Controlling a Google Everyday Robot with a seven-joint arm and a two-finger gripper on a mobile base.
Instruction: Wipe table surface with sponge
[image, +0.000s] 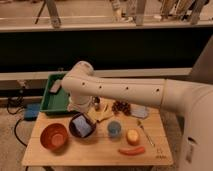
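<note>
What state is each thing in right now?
sponge: flat on table, not held
gripper: hovering by table's back edge, left of sponge
grey block: lying in green tray
orange bowl: upright, empty
dark bowl: upright, blue item inside
blue cup: upright
</note>
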